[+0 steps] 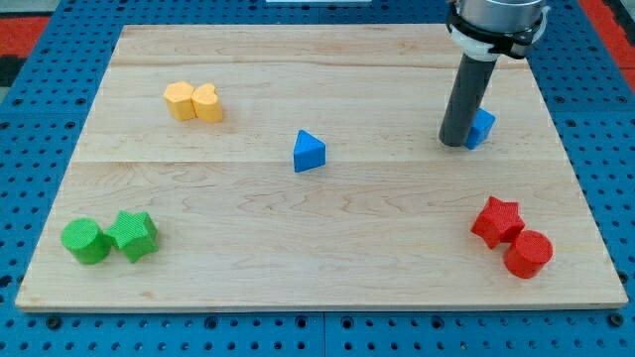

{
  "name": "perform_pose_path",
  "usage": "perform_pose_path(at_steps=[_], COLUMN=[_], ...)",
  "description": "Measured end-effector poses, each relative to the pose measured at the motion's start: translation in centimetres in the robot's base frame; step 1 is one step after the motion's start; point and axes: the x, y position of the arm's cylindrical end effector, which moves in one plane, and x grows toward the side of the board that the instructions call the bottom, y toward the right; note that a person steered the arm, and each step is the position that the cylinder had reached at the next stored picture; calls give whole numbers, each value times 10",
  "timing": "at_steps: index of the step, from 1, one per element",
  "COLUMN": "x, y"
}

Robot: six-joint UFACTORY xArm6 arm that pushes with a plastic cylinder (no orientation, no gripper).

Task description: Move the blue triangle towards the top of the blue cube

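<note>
The blue triangle (pixel 309 152) lies near the middle of the wooden board (pixel 317 228). The blue cube (pixel 482 127) sits toward the view's upper right, partly hidden behind my rod. My tip (pixel 455 143) rests on the board just left of the blue cube, touching or nearly touching it. The triangle is far to the left of my tip and the cube, and slightly lower in the view.
A yellow hexagon block (pixel 180 101) and a yellow heart block (pixel 207 103) touch at upper left. A green cylinder (pixel 85 241) and green star (pixel 133 235) sit at lower left. A red star (pixel 497 220) and red cylinder (pixel 528 253) sit at lower right.
</note>
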Motion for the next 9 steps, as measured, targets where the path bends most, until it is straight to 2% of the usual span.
perform_pose_path(at_steps=[2,4,7,8,9], x=[4,72,69,39,28], y=[-11,-77,-237,-254,-250])
